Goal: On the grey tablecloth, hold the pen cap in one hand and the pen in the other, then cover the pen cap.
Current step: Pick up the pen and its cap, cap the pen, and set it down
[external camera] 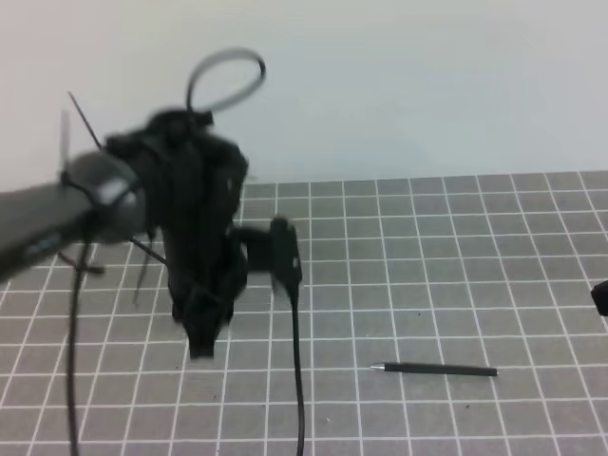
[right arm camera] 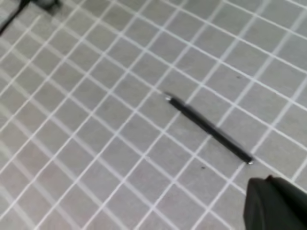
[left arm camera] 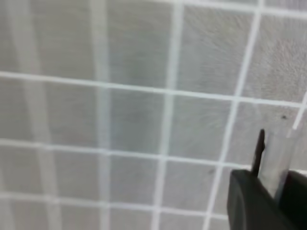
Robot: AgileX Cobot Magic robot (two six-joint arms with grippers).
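Note:
The pen (external camera: 432, 369) lies flat on the grey tablecloth (external camera: 456, 256), right of centre, its silvery tip pointing left. In the right wrist view the pen (right arm camera: 208, 128) runs diagonally. My left gripper (external camera: 199, 344) points down over the cloth at the left. In the left wrist view, the left gripper (left arm camera: 274, 184) has its dark fingers (left arm camera: 249, 203) closed on a short tube with a slim black clip, the pen cap (left arm camera: 278, 155), which sticks out beyond them. Only a dark part of my right gripper (right arm camera: 276, 203) shows, below the pen's rear end, with its jaws hidden.
The left arm's black cable (external camera: 298, 380) hangs down across the cloth to the front edge. A pale wall (external camera: 427, 85) rises behind the cloth's far edge. A sliver of the right arm (external camera: 600, 296) shows at the right border.

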